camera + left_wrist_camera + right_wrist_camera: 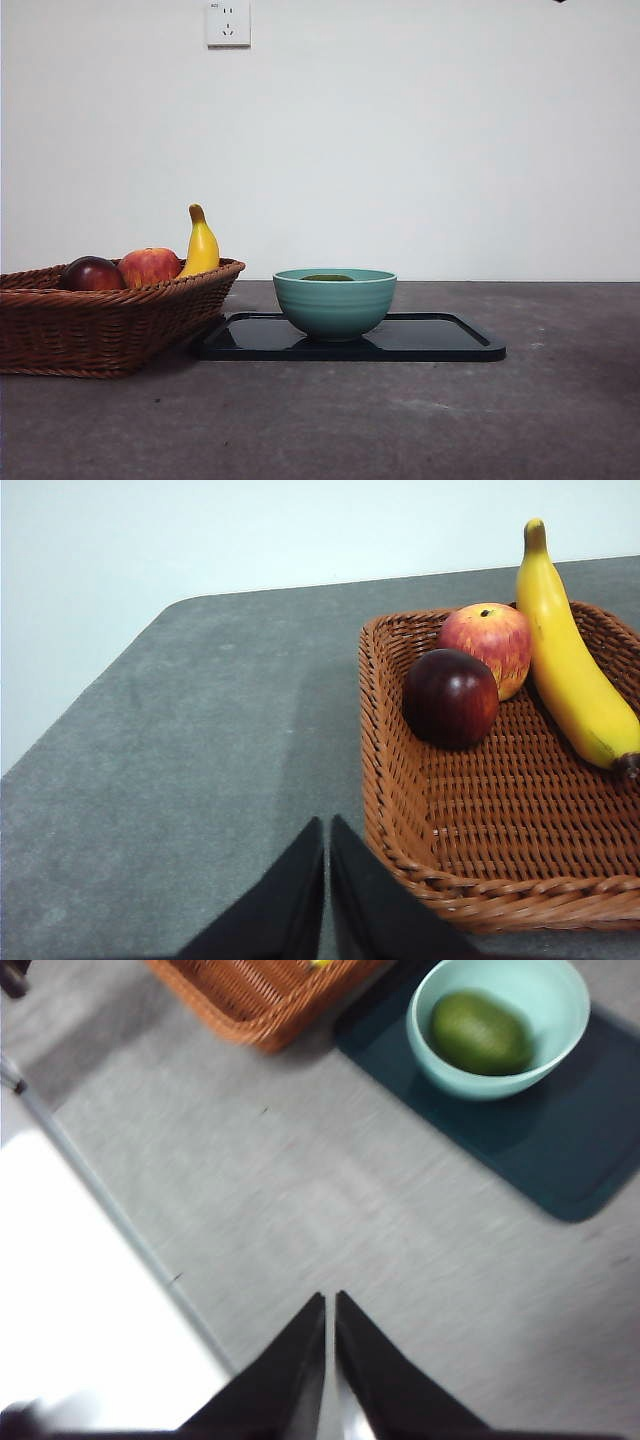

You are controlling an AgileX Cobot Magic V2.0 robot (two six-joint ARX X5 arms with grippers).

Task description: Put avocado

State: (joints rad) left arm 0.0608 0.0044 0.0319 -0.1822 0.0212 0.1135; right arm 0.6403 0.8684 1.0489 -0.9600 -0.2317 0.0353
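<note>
Already the avocado [481, 1032] lies inside the teal bowl [335, 302], which stands on the dark tray [440, 340] beside the basket [100, 325]. Both grippers, left [327, 825] and right [330, 1300], have their jaws together and hold nothing, well apart from the bowl. I judge the placing done; next only waiting is needed.

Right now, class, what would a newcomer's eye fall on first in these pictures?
Most likely the teal bowl standing on the dark tray at mid-table, with the avocado lying inside it. Next, the wicker basket beside the tray, holding a yellow banana, a red apple and a dark red-purple fruit.
</note>
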